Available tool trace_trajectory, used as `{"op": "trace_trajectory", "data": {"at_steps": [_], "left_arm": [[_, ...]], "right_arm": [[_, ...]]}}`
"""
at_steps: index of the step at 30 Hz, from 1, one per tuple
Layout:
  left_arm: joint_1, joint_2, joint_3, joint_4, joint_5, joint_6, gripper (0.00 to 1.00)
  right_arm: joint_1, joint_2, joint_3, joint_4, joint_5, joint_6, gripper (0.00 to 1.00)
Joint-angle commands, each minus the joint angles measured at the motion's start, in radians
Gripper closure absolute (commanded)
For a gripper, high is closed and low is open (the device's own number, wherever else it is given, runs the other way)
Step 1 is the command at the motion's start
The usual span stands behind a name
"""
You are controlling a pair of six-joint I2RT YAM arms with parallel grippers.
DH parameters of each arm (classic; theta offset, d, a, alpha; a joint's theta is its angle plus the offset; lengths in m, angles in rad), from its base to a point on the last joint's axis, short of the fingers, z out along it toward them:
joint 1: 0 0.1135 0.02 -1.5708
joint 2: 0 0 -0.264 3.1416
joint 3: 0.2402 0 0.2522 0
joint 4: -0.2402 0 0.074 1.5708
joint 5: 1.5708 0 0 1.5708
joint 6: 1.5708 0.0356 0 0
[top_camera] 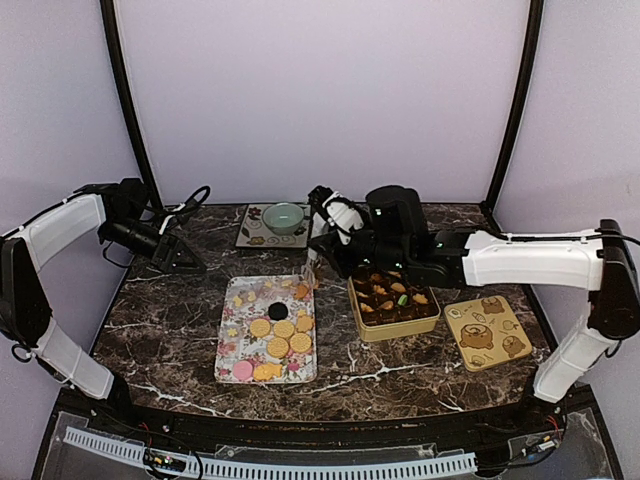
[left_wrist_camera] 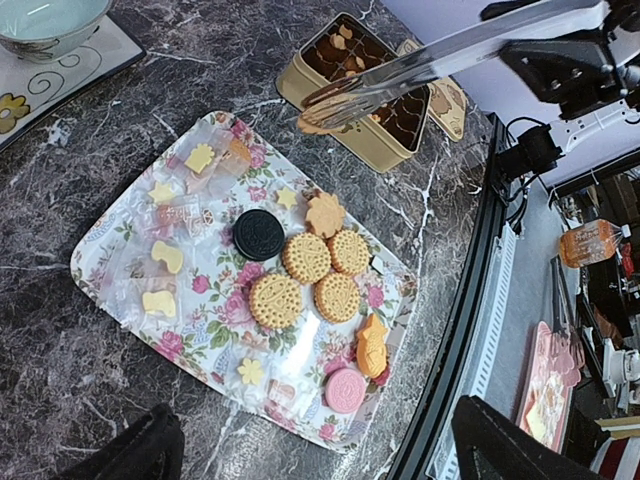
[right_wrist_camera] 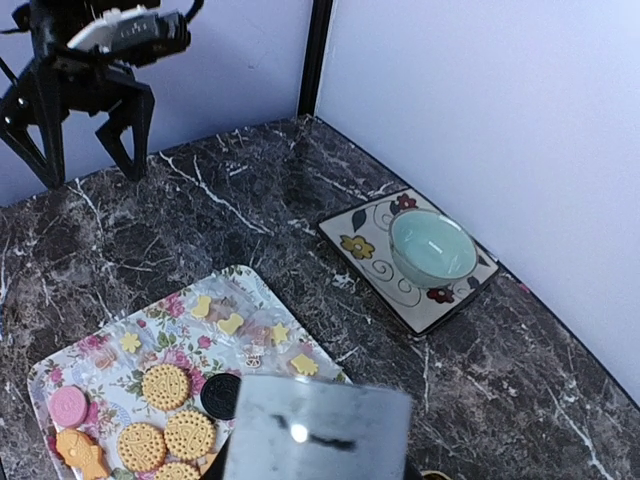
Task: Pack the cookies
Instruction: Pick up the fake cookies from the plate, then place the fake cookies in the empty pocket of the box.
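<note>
Holding tongs (left_wrist_camera: 440,58), the right hand (top_camera: 325,225) pinches a cookie (left_wrist_camera: 320,124), clearest from the left wrist; left hand (right_wrist_camera: 88,150) gapes wide.

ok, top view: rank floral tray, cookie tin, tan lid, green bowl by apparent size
1. floral tray, clearly largest
2. cookie tin and tan lid: look about alike, so not ranked against each other
3. green bowl, smallest, though it sits farthest from the camera

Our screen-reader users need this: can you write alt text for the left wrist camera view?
Silver metal tongs pinch a golden cookie beside a gold rectangular tin holding cookies. On the dark marble table, a floral rectangular tray holds round golden biscuits, a black cookie and a pink one.
</note>
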Motion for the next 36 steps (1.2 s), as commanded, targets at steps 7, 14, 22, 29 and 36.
{"op": "trace_trajectory", "data": {"at_steps": [7,14,22,29,36], "left_arm": [[0.01,-0.014,-0.006,-0.026,0.037,0.018,0.05],[0.01,0.0,0.001,-0.023,0.051,0.007,0.05],[0.011,-0.01,0.005,-0.036,0.05,0.014,0.06],[0.009,-0.008,0.007,-0.035,0.052,0.013,0.06],[0.009,-0.007,0.012,-0.037,0.054,0.013,0.06]], "right_arm": [[-0.105,-0.455,-0.208,-0.167,-0.138,-0.036,0.99],[-0.126,-0.583,-0.275,-0.286,-0.2,-0.026,0.98],[-0.127,-0.54,-0.317,-0.302,-0.249,-0.027,0.99],[-0.127,-0.521,-0.321,-0.321,-0.229,-0.052,0.99],[-0.119,-0.475,-0.3,-0.286,-0.297,-0.029,0.99]]}}
